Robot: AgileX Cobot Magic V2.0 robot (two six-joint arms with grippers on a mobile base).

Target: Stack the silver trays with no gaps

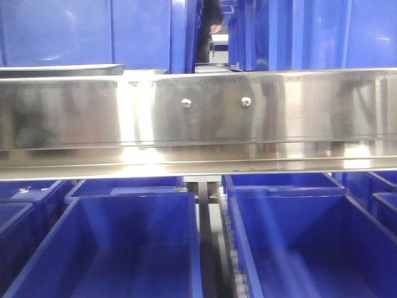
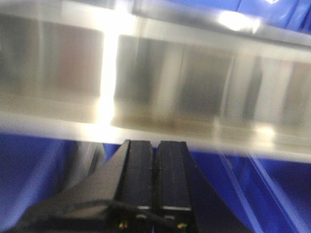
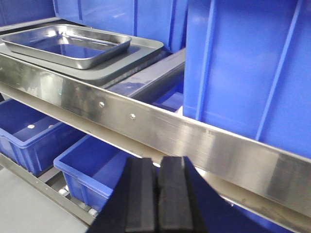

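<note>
Two silver trays lie on the upper shelf in the right wrist view: a smaller tray (image 3: 68,43) rests skewed inside a wider one (image 3: 143,51). From the front, only a thin tray rim (image 1: 62,69) peeks above the shelf rail at upper left. My right gripper (image 3: 156,160) is shut with nothing in it, low and to the right of the trays, below the rail. My left gripper (image 2: 156,144) is also shut and empty, just beneath the blurred steel rail (image 2: 160,82); no tray shows in that view.
A long shiny shelf rail (image 1: 198,115) with two screws spans the front view. Deep blue bins (image 1: 118,248) fill the lower level. A tall blue bin (image 3: 248,68) stands on the upper shelf right of the trays. More blue bins (image 1: 80,31) stand behind.
</note>
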